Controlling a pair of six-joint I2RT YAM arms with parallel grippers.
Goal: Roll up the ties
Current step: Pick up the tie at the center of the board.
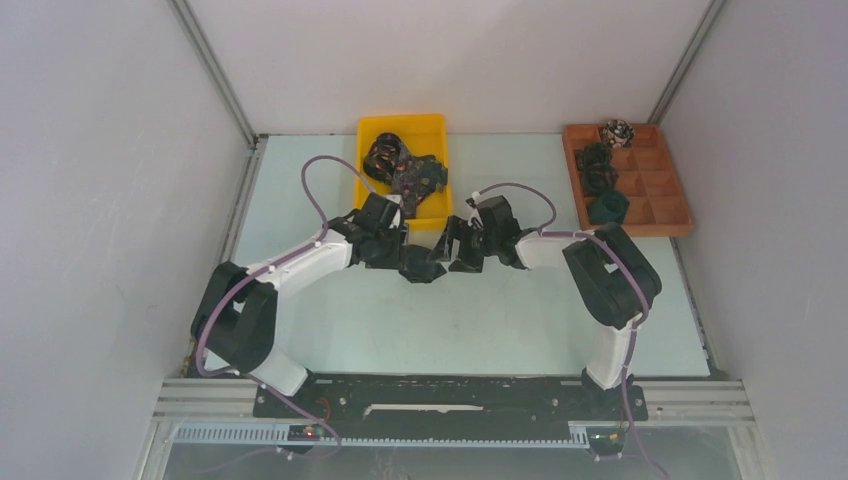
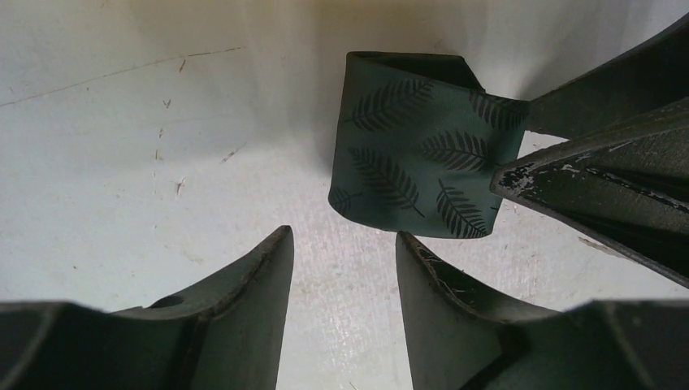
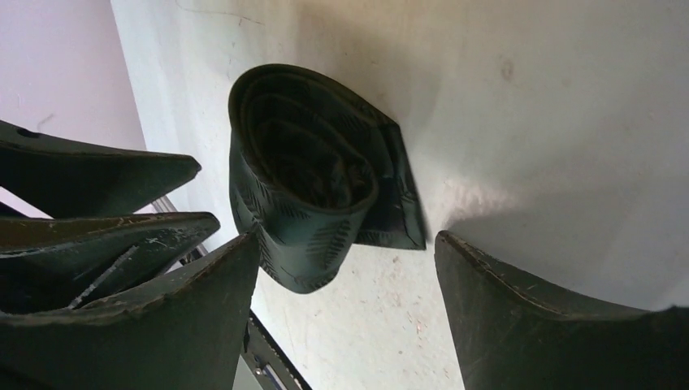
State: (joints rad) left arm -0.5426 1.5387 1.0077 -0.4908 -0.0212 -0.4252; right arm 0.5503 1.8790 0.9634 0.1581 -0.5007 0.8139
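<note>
**Left wrist view.** A rolled tie (image 2: 418, 146), dark green with a darker leaf print, sits on the white table (image 2: 122, 162). The left gripper (image 2: 341, 244) has its jaws apart with only bare table between them. The roll lies just beyond its fingertips, untouched by them. A black finger (image 2: 585, 183) from the other arm touches the roll's right edge.

**Right wrist view.** The same roll shows its wound layers as a spiral, with a flat tail of fabric lying against its side. The right gripper (image 3: 349, 244) has its jaws wide apart and grips nothing. The roll sits just ahead of the gap, close against the tip of the finger on the left of this view. The left arm's fingers (image 3: 97, 187) are visible further left.

**Top view.** Both arms meet at mid-table, just in front of a yellow bin (image 1: 430, 125) holding loose ties (image 1: 405, 170). A brown divided tray (image 1: 640, 231) stands well apart at the right, with finished rolls (image 1: 607, 207) in some of its compartments. The roll between the grippers is hard to tell from the black fingers here.

**Step in hand.** Rolling of this tie appears complete, and the roll is ready for pickup.

**Next move.** Centre one gripper around the roll and close across its wound sides. Pin the tail against the roll so that it cannot unwind. Then carry the roll to a free tray compartment.
</note>
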